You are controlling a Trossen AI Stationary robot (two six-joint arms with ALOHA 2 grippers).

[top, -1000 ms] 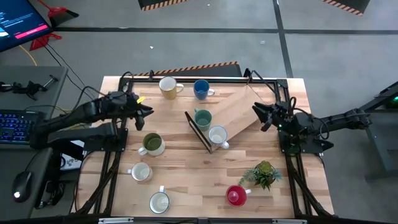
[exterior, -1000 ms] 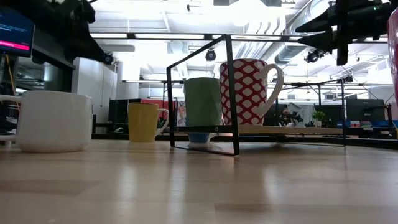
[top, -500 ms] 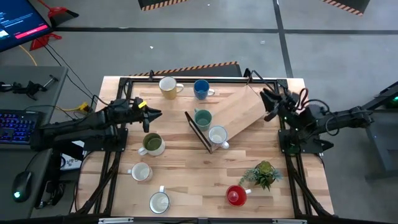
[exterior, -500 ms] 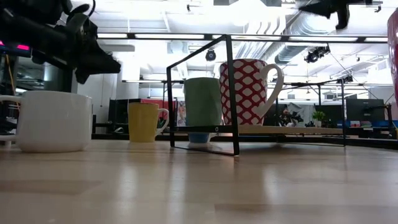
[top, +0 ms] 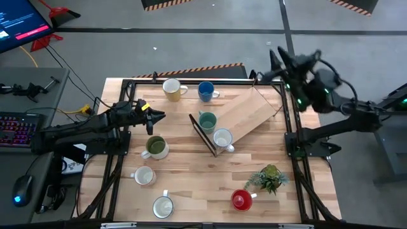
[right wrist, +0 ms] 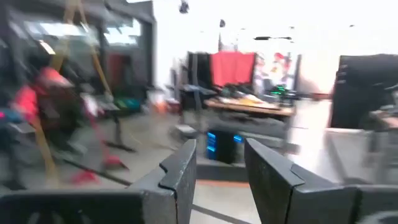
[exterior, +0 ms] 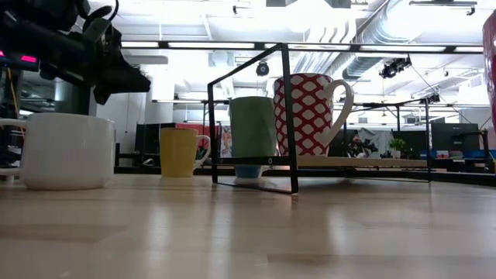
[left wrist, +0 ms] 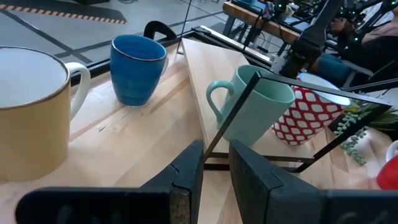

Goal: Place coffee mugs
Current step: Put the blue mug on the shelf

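Left gripper (top: 159, 116) hovers over the table's left side, above the olive mug (top: 154, 147), pointing toward the black wire rack (top: 205, 136); jaws narrow with a small gap, nothing held. Left wrist view shows its fingers (left wrist: 186, 177) aimed at the rack frame, with the teal mug (left wrist: 254, 106) and red-patterned white mug (left wrist: 306, 116) behind it. Right gripper (top: 275, 58) is raised past the table's far right corner, off the wood; jaws part-open, empty, facing the room. Yellow mug (top: 172, 89) and blue mug (top: 205, 91) stand side by side at the far edge. Teal mug and patterned mug (top: 222, 138) sit on the slanted wooden board (top: 248, 113) just behind the rack. Two white mugs (top: 144, 175) (top: 163, 206) stand near the front left, red mug (top: 241, 200) at front right, just beside the plant (top: 268, 177). Low view: white mug (exterior: 66, 151) close on left, yellow (exterior: 180, 152) farther back.
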